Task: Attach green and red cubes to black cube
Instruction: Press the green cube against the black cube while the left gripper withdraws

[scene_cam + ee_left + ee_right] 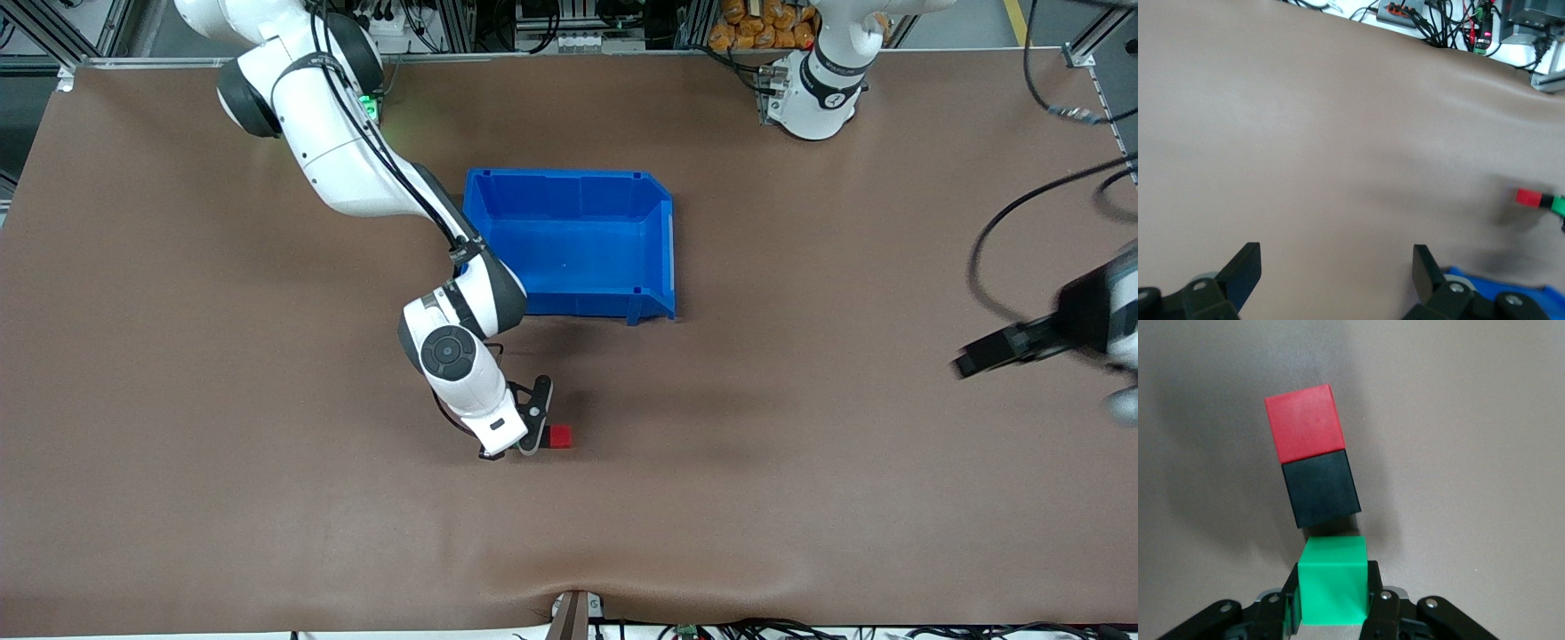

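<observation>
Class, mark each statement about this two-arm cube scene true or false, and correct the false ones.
1. The right gripper is shut on the green cube. True.
2. The red cube touches the black cube. True.
3. The cubes lie inside the blue bin. False: they are on the table, nearer the front camera than the bin.
4. The left gripper holds the red cube. False: it is open and empty, over the table toward the left arm's end.
5. The green cube is already joined to the black cube. False: a small gap shows.
</observation>
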You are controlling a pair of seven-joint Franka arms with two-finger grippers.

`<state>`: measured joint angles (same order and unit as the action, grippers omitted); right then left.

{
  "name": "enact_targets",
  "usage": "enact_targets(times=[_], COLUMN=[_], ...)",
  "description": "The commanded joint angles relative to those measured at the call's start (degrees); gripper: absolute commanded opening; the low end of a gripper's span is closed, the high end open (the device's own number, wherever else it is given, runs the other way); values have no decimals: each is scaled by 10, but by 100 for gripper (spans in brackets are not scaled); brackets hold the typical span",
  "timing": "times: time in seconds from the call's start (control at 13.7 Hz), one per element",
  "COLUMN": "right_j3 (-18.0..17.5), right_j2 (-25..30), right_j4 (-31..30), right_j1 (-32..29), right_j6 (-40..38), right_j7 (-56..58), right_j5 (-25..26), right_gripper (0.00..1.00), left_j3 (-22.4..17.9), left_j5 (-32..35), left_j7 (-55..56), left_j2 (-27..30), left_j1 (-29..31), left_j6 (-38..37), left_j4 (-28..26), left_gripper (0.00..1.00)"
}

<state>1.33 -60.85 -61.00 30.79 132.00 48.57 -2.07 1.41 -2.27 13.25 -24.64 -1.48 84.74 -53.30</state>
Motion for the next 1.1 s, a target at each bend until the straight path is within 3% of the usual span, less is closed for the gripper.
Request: enact_targets(times=[0.0, 0.22, 0.51, 0.58, 0.66, 0.73, 1.02], right_j3=[5, 4, 4, 5, 5, 5, 4], right_j2=[-19, -22, -26, -26, -26, -26, -26], right_j4=[29, 29, 29, 28, 28, 26, 25], right_j1=[7, 10, 18, 19, 18, 16, 12], right_j6=[1, 4, 16, 20, 29, 33, 33], right_j7=[-23, -25, -40, -39, -39, -39, -37], right_j5=[9, 9, 9, 10, 10, 9, 9], right_gripper=[0, 0, 0, 0, 44, 99, 100], left_j3=[8, 11, 22, 21, 19, 19, 23], left_j5=[6, 12, 9, 5, 4, 4, 9], left_j7=[-37, -40, -42, -48, -61, -71, -74], left_j2=[55, 95, 225, 234, 237, 237, 231], left_j1=[21, 25, 30, 33, 38, 43, 41], left_j6=[-14, -17, 89, 97, 96, 96, 92], left_j4=[-60, -137, -348, -369, -372, -373, -363], left_gripper=[100, 100, 100, 100, 100, 100, 100])
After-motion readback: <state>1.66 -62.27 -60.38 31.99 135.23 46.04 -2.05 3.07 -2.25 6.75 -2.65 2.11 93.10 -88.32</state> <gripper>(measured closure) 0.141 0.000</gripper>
